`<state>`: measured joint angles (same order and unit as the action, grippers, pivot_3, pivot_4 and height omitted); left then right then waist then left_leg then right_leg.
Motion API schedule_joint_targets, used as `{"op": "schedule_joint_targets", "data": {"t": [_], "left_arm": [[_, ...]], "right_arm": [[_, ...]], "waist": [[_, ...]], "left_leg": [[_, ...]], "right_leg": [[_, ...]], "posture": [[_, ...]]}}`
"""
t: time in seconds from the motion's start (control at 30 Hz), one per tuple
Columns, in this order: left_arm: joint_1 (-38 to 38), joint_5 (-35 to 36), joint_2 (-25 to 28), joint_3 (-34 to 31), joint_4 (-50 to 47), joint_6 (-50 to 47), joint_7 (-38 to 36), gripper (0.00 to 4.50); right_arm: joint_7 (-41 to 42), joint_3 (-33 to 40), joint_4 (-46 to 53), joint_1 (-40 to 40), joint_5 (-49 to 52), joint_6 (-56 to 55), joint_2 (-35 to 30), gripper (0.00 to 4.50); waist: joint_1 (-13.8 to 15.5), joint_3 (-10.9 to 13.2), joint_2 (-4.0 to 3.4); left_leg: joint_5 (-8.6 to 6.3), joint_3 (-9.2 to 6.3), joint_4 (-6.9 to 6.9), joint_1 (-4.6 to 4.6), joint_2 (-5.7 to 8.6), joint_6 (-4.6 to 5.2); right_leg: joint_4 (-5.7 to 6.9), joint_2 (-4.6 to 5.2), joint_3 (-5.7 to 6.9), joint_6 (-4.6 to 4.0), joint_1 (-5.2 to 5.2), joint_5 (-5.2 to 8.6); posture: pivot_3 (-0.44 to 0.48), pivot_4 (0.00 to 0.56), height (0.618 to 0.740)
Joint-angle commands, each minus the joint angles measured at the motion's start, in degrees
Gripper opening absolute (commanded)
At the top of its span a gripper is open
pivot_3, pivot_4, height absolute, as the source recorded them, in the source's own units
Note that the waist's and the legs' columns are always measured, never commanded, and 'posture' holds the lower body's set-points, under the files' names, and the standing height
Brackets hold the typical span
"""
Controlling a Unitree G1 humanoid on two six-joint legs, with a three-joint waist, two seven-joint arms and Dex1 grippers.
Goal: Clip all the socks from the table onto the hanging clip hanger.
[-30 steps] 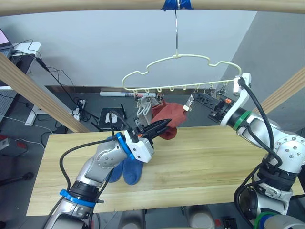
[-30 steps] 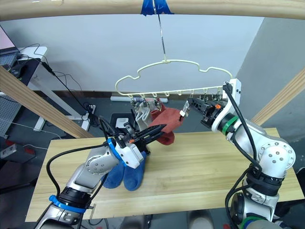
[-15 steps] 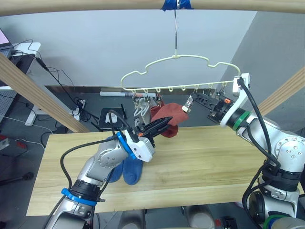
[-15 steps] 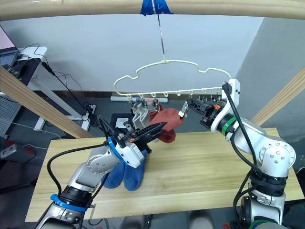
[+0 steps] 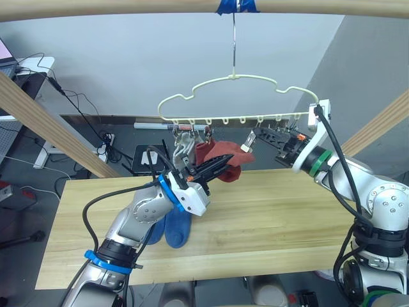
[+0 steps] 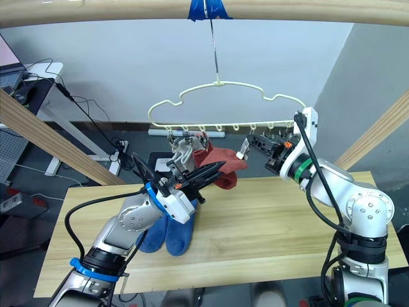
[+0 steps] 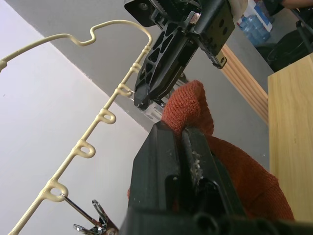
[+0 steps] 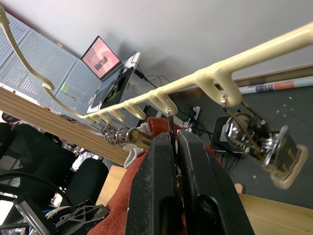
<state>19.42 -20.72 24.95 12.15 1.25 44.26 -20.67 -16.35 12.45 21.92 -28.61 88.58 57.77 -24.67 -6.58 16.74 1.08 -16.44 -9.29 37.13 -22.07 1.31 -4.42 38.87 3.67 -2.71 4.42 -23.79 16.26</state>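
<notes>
My left gripper [image 5: 227, 160] is shut on a rust-red sock [image 5: 220, 157], held up just under the row of clips of the cream clip hanger [image 5: 233, 96]. The left wrist view shows the sock [image 7: 234, 166] pinched between my fingers [image 7: 166, 147]. Right beside the sock, my right gripper [image 5: 262, 135] is shut on one metal clip [image 8: 168, 122] of the hanger. A light grey sock [image 5: 184, 148] hangs from a clip further left. Two blue socks [image 5: 174, 230] lie on the table [image 5: 275, 211] under my left arm.
The hanger's hook hangs from a round wooden pole [image 5: 128, 6] taped in blue overhead. Slanted poles [image 5: 45, 125] stand at the left and at the right [image 5: 383, 118]. More free clips [image 8: 259, 142] dangle along the hanger bar. Behind the table are floor cables and a desk.
The hanger has swung a little to the left, with my right gripper following it. My left gripper has held the rust-red sock at about the same height below the clips.
</notes>
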Motion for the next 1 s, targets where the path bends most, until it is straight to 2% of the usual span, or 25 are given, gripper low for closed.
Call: {"op": "schedule_joint_targets", "data": {"t": [0.03, 0.1, 0.13, 0.33, 0.4, 0.43, 0.63, 0.73, 0.8, 1.0], "left_arm": [[0.39, 0.17, 0.1, 0.2, -0.86, 0.88, 0.78, 0.0], [0.44, 0.08, 0.12, 0.18, -0.77, 0.91, 0.82, 0.0], [0.44, 0.04, 0.13, 0.18, -0.74, 0.89, 0.83, 0.0], [0.62, -0.43, -0.38, 0.48, -0.51, 0.56, 1.02, 0.0], [0.74, -0.68, -0.58, 0.67, -0.16, 0.39, 1.05, 0.0], [0.83, -0.73, -0.67, 0.73, 0.04, 0.28, 1.07, 0.0], [1.74, 1.11, -1.67, 1.87, 2.01, -1.97, -0.23, 0.0], [1.83, 2.7, -2.28, 2.55, 2.91, -3.2, -1.29, 0.0], [1.82, 6.3, -3.0, 3.37, 3.68, -5.8, -3.87, 0.58], [-0.41, 22.01, -4.5, 2.94, -0.17, -20.67, -13.48, 2.24]], "right_arm": [[0.0, -0.45, 0.69, 1.09, -0.3, -1.19, -1.32, 0.53], [0.06, -0.7, 0.56, 1.26, -0.4, -1.68, -1.68, 1.04], [0.07, -0.83, 0.53, 1.34, -0.29, -1.9, -1.82, 1.5], [0.83, -0.9, 0.63, 2.24, 0.18, -2.42, -2.86, 3.6], [2.98, -0.35, 1.14, 2.96, 0.39, -2.13, -4.14, 4.28], [3.81, 0.3, 1.28, 3.48, 0.63, -2.08, -5.05, 4.47], [13.55, 4.99, 4.98, 9.26, 0.03, -0.28, -15.84, 4.47], [18.62, 5.07, 9.41, 12.39, -4.08, -0.76, -20.51, 4.47], [20.26, 4.27, 12.23, 14.33, -8.04, -2.38, -21.78, 4.5], [20.05, 0.69, 17.42, 18.16, -17.09, -7.01, -18.04, 4.5]], "waist": [[0.03, 0.0, 0.0], [0.03, 0.0, 0.0], [0.01, 0.0, 0.0], [-0.02, 0.0, 0.0], [-0.02, 0.0, 0.0], [-0.02, 0.0, 0.0], [0.11, 0.0, 0.0], [0.05, 0.0, 0.0], [-0.15, 0.0, 0.0], [-0.31, 0.0, 0.0]], "left_leg": [[0.0, 0.0, 0.0, 0.0, 0.0, 0.0], [0.0, -0.01, 0.0, -0.01, 0.0, 0.0], [0.0, 0.0, 0.0, -0.01, 0.0, 0.0], [0.0, 0.0, -0.01, -0.02, -0.01, 0.0], [0.0, 0.0, -0.01, -0.04, 0.0, 0.0], [0.0, 0.0, -0.01, -0.04, 0.0, 0.0], [0.0, -0.01, 0.0, -0.1, 0.02, 0.0], [0.0, 0.0, 0.0, -0.11, 0.01, 0.0], [0.0, 0.0, 0.02, -0.11, -0.01, 0.0], [0.01, 0.0, 0.11, -0.05, -0.03, 0.01]], "right_leg": [[0.0, 0.0, 0.0, 0.0, 0.0, 0.0], [0.0, 0.0, 0.01, 0.0, 0.0, 0.0], [0.0, 0.0, 0.0, 0.0, 0.0, 0.0], [0.0, -0.01, 0.0, 0.0, -0.02, 0.0], [-0.01, -0.01, 0.0, 0.0, -0.02, 0.0], [-0.01, 0.0, 0.0, 0.0, -0.02, 0.0], [-0.05, 0.0, 0.02, 0.0, -0.02, 0.0], [-0.07, 0.0, 0.02, 0.0, -0.02, 0.0], [-0.07, -0.02, 0.03, 0.0, -0.02, 0.0], [0.07, -0.07, 0.01, 0.01, -0.02, 0.0]], "posture": [[-0.19, 0.294, 0.74], [-0.191, 0.292, 0.74], [-0.191, 0.292, 0.74], [-0.194, 0.288, 0.74], [-0.191, 0.288, 0.74], [-0.191, 0.288, 0.74], [-0.204, 0.285, 0.74], [-0.222, 0.284, 0.74], [-0.225, 0.284, 0.74], [-0.222, 0.282, 0.74]]}}
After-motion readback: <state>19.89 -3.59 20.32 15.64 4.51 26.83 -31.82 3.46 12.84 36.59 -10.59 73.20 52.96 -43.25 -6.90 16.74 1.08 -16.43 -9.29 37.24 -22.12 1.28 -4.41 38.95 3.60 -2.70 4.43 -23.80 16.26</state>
